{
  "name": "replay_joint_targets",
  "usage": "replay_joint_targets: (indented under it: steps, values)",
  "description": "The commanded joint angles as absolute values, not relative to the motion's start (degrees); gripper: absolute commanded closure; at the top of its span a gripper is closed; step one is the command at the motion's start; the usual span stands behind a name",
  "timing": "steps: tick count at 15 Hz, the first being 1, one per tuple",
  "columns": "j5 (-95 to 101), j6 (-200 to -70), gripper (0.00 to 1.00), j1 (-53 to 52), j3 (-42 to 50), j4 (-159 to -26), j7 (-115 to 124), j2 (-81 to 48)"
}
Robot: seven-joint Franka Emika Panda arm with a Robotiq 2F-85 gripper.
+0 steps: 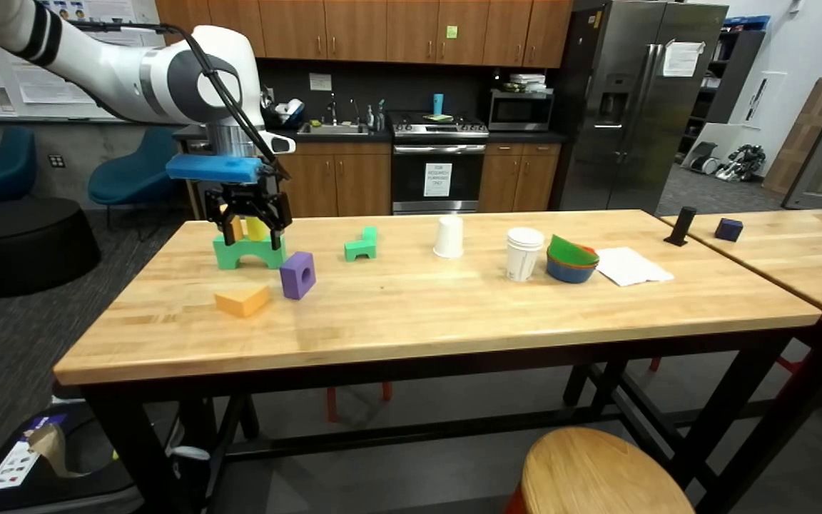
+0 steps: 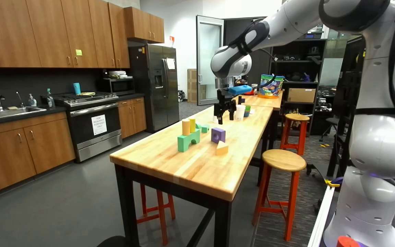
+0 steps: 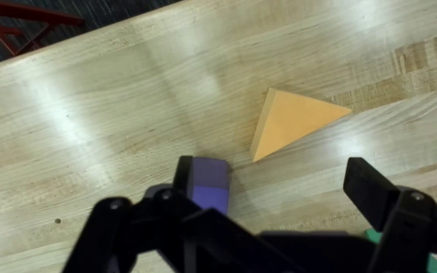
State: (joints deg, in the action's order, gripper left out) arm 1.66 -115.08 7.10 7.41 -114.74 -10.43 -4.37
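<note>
Wrist view: gripper (image 3: 269,167) spread wide above the tabletop (image 3: 127,113).
The orange triangle (image 3: 294,123) lies flat there, near the purple block (image 3: 211,185). In both exterior views, the green bridge (image 2: 186,140) stands near them.

In an exterior view, wedge (image 1: 242,302) lies before arch (image 1: 250,248), left of cuboid (image 1: 292,279); bowls (image 1: 570,271) perhaps touch paper (image 1: 632,267).

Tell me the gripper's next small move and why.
Probably shift the open gripper toward the orange triangular block before lowering: nothing is held, that block lies off the gap between the fingertips in the wrist view, and one finger partly covers the purple block, so descending here might bump it.
</note>
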Motion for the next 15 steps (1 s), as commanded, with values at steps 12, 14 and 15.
replay_joint_targets:
  steps: [12, 14, 15]
  values:
    - [1.36, -118.21, 0.00, 7.93, 7.35, -109.02, -11.09, -11.48]
    - [0.95, -119.11, 0.00, 8.41, 7.48, -106.64, -10.73, -13.84]
    - [0.89, -119.61, 0.00, 8.62, 7.50, -105.55, -10.29, -14.82]
